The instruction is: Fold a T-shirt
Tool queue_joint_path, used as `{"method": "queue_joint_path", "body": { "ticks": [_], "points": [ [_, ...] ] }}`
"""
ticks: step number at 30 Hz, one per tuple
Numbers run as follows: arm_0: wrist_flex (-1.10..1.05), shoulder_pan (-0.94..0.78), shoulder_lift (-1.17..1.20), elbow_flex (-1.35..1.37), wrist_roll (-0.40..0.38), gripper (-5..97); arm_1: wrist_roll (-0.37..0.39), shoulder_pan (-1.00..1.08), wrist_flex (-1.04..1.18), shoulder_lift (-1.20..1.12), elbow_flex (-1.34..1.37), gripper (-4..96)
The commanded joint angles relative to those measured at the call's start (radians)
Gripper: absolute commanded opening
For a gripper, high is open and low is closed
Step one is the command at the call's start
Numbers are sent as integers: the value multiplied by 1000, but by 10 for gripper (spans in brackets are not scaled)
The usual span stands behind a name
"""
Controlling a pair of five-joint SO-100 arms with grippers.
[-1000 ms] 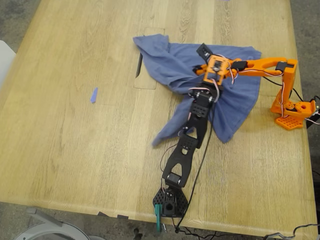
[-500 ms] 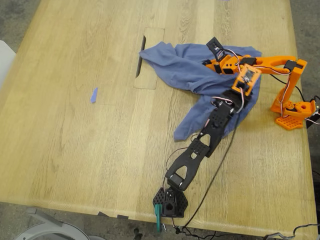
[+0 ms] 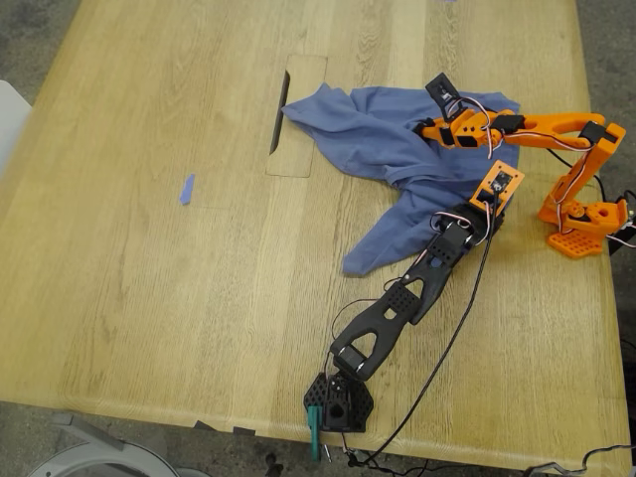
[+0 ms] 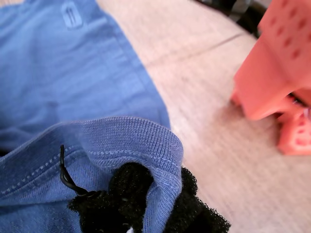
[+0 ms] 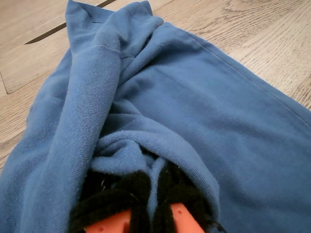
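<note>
- Shifted since a second ago, exterior view: the black arm has swung slightly toward that view's right, the T-shirt [image 3: 402, 164] hardly moving; the cloth's near tail is about as long as before and the table's slot [image 3: 279, 111] is still uncovered.
- Exterior view: T-shirt lies bunched on the wooden table [image 3: 149, 298], long axis running from the slot toward the orange arm's base [image 3: 581, 224]; one tail trails down toward the black arm. My first gripper [image 3: 494, 204], on the black arm, sits at the cloth's edge nearest the orange base. My second gripper [image 3: 425, 127], on the orange arm, reaches flat over the shirt's far edge.
- First wrist view: my first gripper [image 4: 146, 206] is clamped on a ribbed hem; the bulk of the cloth lies ahead of the jaws, bare wood and orange base beside.
- Second wrist view: my second gripper [image 5: 146, 204] is pinched on a bunched fold; the shirt stretches ahead toward the slot.
- Judgement: both arms hold cloth; spreading apart along the long axis comes next.
</note>
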Motion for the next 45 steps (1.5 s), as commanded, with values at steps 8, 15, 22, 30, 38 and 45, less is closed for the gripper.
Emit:
{"method": "queue_joint_path", "body": {
  "ticks": [8,15,22,30,38,45],
  "points": [
    [-6,-21,8,-41,55,253,9,8,-31,84,25,-1],
    [-8,-14,46,-41,112,463,9,17,-21,104,46,-1],
    [87,15,106,-40,132,548,8,12,-8,120,52,-1],
    [282,95,92,-38,144,589,5,6,8,137,55,-1],
    [256,25,6,-35,238,538,3,-3,-11,147,84,-1],
    [123,-46,-67,-35,308,411,2,-15,-21,150,95,-1]
  ]
}}
